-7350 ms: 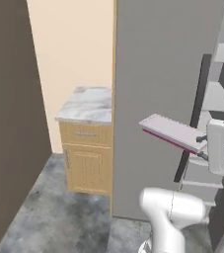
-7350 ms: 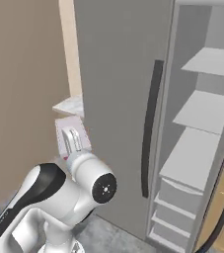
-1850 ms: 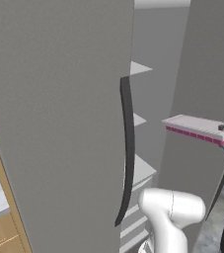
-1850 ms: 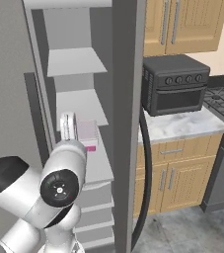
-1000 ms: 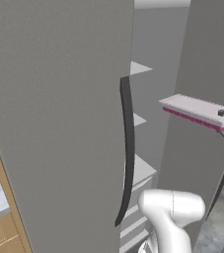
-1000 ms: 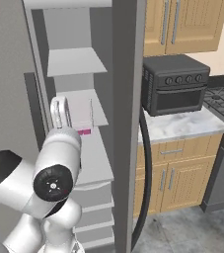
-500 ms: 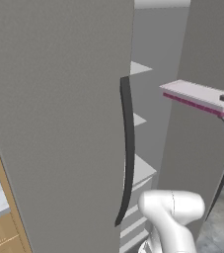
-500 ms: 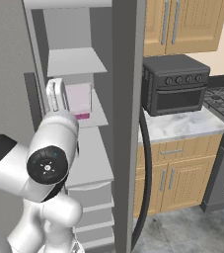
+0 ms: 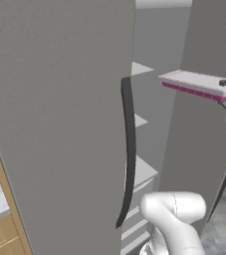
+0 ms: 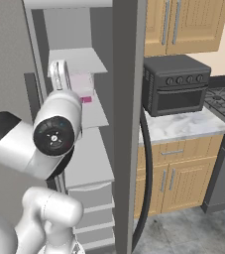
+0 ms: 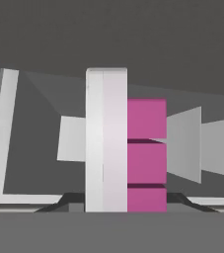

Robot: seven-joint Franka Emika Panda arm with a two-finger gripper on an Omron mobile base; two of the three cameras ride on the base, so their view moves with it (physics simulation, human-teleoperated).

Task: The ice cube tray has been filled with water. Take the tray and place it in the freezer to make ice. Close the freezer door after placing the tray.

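I have the ice cube tray [image 9: 193,83] clamped in my fingers [image 11: 118,200] — closed on its near end, with the dark tips showing on either side of it at the bottom of the hand view. From the left base view the tray juts out level from my hand toward the open freezer [image 9: 154,124], pale top up and the magenta rim [image 9: 191,92] along its side; it hangs in the air at about the height of the upper shelf [image 9: 140,68], touching no shelf that I can see. In the hand view the tray [image 11: 126,141] stands on edge because my wrist is rolled: the pale face to the left, the magenta cells to the right, with grey shelf edges [image 11: 185,143] beyond it inside the compartment.

From the right base view the tray [image 10: 82,85] sits just behind my white forearm [image 10: 57,131], in front of the second shelf [image 10: 91,111] from the top. The freezer door [image 9: 59,129] stands open — a grey panel along the right side of the left base view, its long dark handle [image 9: 128,149] curving down its edge. To the right of the freezer, a black toaster oven [image 10: 176,83] stands on the marble bench [image 10: 183,126] above wooden cabinets [image 10: 183,168].
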